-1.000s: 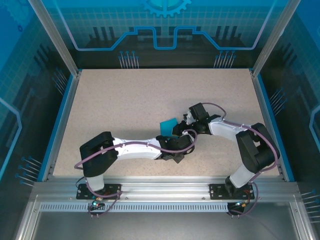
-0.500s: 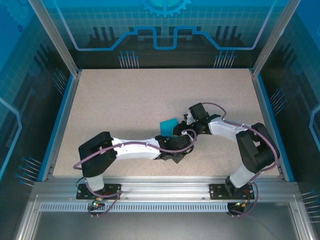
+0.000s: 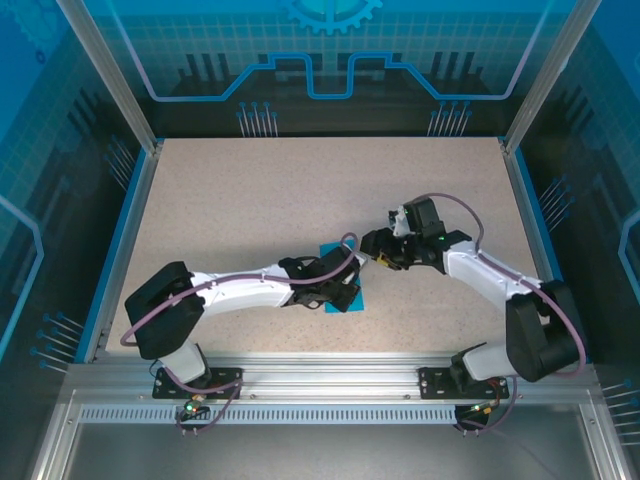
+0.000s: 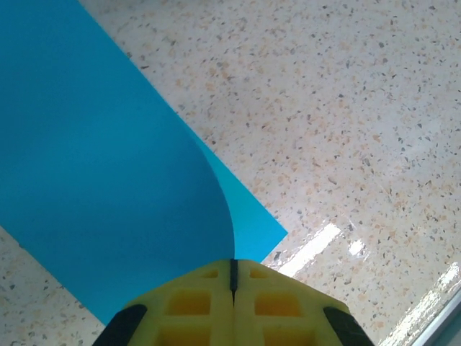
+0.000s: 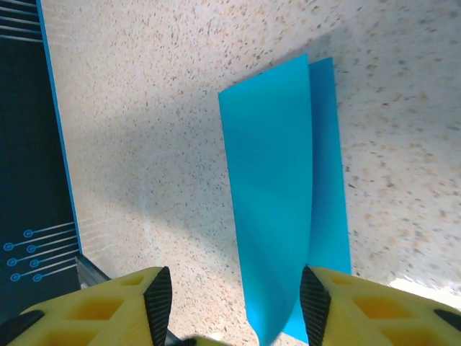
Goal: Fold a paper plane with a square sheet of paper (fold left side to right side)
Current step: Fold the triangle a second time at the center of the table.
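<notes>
**Shifting both arms around the doubled sheet**

Reaching in from farther left with the left arm (image 3: 240, 290) than half a second ago, shoulder link swung toward the left edge of the bench (image 3: 250, 200), wrist brought over the square sheet of paper (image 3: 350, 303). Stretching the right arm (image 3: 480, 278) out flatter than before, elbow carried toward the right edge, wrist sitting just right of the sheet.

Pinching the sheet (image 4: 108, 180) with the left jaws pressed together, yellow fingers (image 4: 187, 303) meeting along a thin seam. Drawing the upper layer down in a curl into that seam. Leaving the lower layer lying flat on the bench (image 4: 346, 108), one corner poking out just right of the curl.

Holding the right jaws spread wide, yellow fingers (image 5: 108, 306) standing well apart, with the near end of the sheet (image 5: 274, 202) lying between them. Touching it or not: cannot tell. Showing the sheet in the right wrist view as a long doubled strip on the bench (image 5: 144, 144), upper layer slightly offset, narrow band of lower layer exposed along the right side.

Lying near the middle of the bench, toward the near edge, largely covered by the left wrist in the top view.
</notes>
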